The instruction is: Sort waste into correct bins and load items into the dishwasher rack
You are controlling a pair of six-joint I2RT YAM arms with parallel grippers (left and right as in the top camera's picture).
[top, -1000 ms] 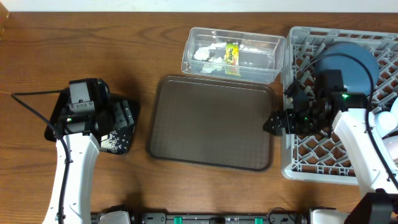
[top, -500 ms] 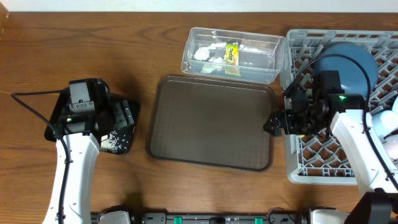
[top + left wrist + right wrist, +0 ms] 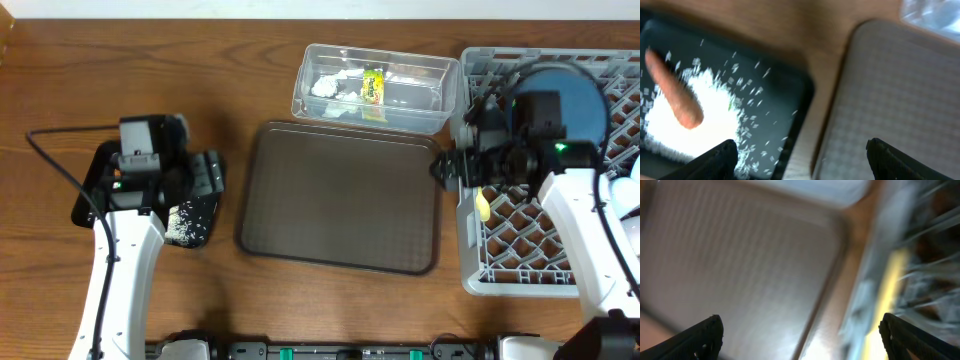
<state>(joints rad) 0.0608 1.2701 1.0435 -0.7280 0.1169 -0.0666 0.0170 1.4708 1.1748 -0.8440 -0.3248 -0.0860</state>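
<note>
The light-grey dishwasher rack [image 3: 560, 250] fills the right side, with the dark blue plate [image 3: 578, 105] standing in it and the cream spoon [image 3: 484, 206] lying by its left wall. My right gripper [image 3: 442, 168] hangs open and empty over the gap between brown tray and rack [image 3: 925, 245]; the spoon [image 3: 886, 292] shows as a blurred yellow streak. The clear tub [image 3: 440, 95] holds white paper [image 3: 326, 87] and a yellow-green wrapper [image 3: 373, 84]. My left gripper [image 3: 800, 160] is open above the right edge of the black tray [image 3: 785, 80], which holds rice [image 3: 705, 112] and the carrot piece [image 3: 675, 90].
The flat brown serving tray [image 3: 340, 195] lies bare between the two arms, close to the rack's left wall and just in front of the tub. A pale item [image 3: 628, 192] sits at the rack's right edge. Bare wooden table surrounds the left arm.
My right gripper has opened wider and moved toward the far side; the spoon now lies in the rack. The left arm has shifted slightly right.
</note>
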